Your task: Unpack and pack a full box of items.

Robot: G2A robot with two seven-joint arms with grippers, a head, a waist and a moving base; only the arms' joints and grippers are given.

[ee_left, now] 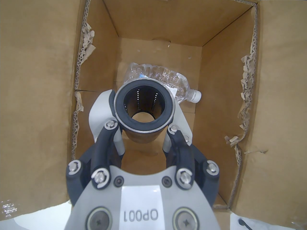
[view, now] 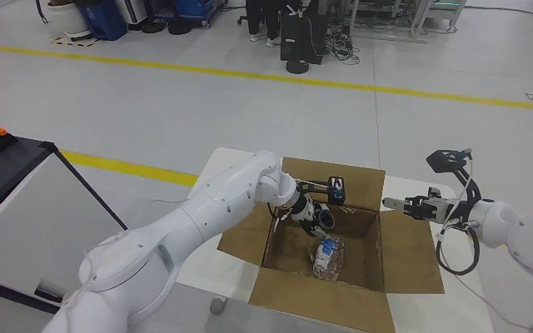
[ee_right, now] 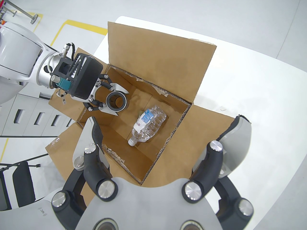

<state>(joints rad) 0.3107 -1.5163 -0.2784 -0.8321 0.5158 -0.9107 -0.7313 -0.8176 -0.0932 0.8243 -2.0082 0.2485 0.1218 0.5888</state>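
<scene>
Holding black metal-rimmed hollow cylinder (ee_left: 144, 130) clenched in left fingers (ee_left: 102, 106) over open brown cardboard box (ee_left: 223, 37); crumpled clear plastic bottle (ee_left: 158, 77) lying on box floor beneath. Right fingers (ee_right: 93, 130) hanging spread, empty, beside box. Risk: smooth round cylinder slipping, dropping onto bottle.

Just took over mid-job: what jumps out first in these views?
The left gripper, jaws shut on a black-rimmed metal cylinder, hangs over the open cardboard box. A crumpled clear bottle lies on the box floor. The right gripper hovers open at the box's edge.
</scene>
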